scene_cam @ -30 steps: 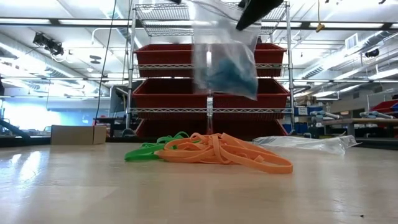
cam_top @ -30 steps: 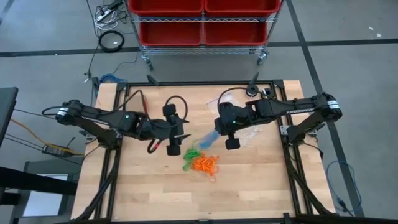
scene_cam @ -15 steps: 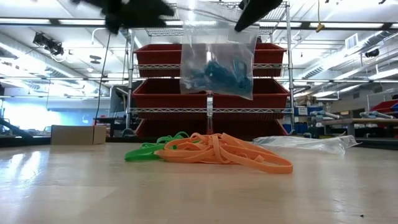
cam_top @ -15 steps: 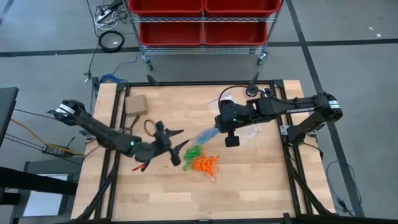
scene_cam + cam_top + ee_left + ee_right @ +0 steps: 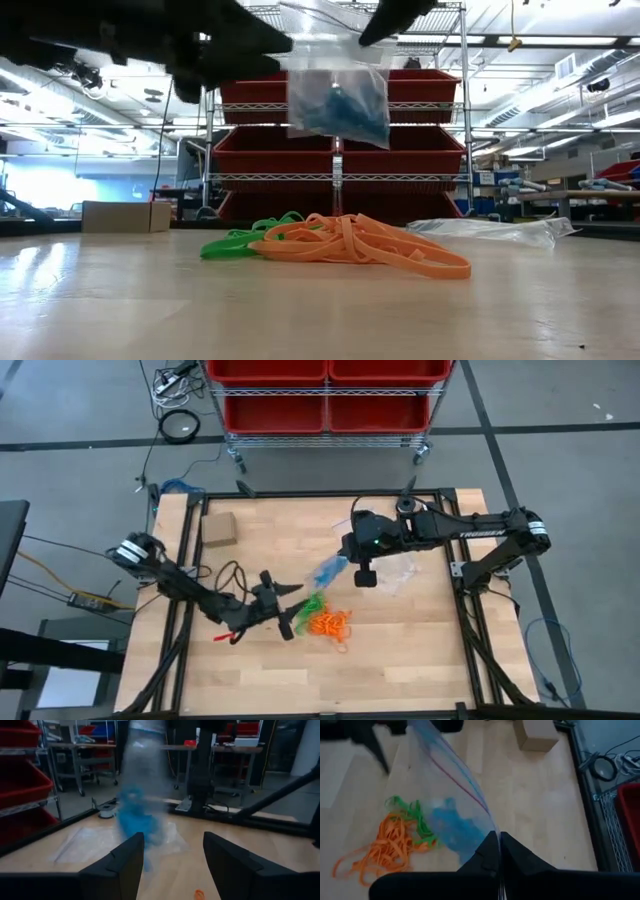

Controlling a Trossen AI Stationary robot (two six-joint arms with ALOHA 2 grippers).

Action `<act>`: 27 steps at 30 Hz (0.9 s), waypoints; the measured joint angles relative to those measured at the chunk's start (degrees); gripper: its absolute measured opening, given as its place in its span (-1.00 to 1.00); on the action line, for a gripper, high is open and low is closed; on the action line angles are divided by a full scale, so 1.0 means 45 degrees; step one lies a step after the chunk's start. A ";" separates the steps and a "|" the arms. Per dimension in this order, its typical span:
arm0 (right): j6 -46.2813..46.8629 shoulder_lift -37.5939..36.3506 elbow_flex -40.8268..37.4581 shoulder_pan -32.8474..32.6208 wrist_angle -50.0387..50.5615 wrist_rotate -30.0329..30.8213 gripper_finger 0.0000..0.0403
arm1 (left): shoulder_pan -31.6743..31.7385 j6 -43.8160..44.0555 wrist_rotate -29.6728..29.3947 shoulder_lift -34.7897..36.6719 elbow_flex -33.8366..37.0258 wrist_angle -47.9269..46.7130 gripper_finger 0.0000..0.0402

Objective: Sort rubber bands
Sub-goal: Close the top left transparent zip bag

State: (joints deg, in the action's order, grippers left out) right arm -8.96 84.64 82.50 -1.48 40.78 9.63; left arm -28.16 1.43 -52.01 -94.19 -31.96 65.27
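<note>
The blue rubber bands (image 5: 338, 105) are already packed in a clear zip bag (image 5: 328, 571). The bag is held up in the air above the table by the right gripper (image 5: 496, 851), whose fingers are pressed together on the bag's top edge. So the blue part looks done.

The green rubber bands (image 5: 311, 604) and the orange rubber bands (image 5: 330, 623) are not sorted yet. They lie touching in one heap near the middle of the wooden table (image 5: 400, 650). In the high view the heap is found at about 6 o'clock from the hanging bag. The left gripper (image 5: 283, 612) is seen at 9 o'clock from the heap, just beside it, with its fingers spread and nothing held.

More clear bags (image 5: 402, 572) are lying flat at 3 o'clock from the hanging bag. A small cardboard box (image 5: 219, 528) is set near the table's far left corner. Red bins (image 5: 340, 140) on a wire rack are seen behind the table.
</note>
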 joint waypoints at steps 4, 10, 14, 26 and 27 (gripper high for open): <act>0.0138 0.0000 0.0000 0.0021 -0.0278 -0.0001 -1.00 | 0.0167 -0.0537 -0.1135 -0.0833 -0.0686 0.0255 0.05; 0.0186 -0.0005 0.0000 0.0016 -0.0311 -0.0082 -1.00 | 0.0453 -0.0297 -0.2292 -0.1248 -0.0828 0.0292 0.05; 0.0192 -0.0005 0.0000 0.0021 -0.0235 -0.0078 -1.00 | 0.0167 -0.0616 -0.2555 -0.1111 -0.0828 0.0259 0.05; 0.0115 -0.0005 0.0000 0.0026 -0.0299 -0.0180 -1.00 | -0.0233 -0.0138 -0.4008 -0.1107 -0.0728 -0.0585 0.05; 0.0110 -0.0005 0.0000 0.0026 -0.0313 -0.0180 -1.00 | -0.0107 0.0125 -0.3478 -0.1107 -0.0693 -0.0601 0.05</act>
State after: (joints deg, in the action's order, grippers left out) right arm -8.47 84.62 82.50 -1.37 39.38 8.82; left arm -28.64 2.00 -67.66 -99.18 -35.07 62.57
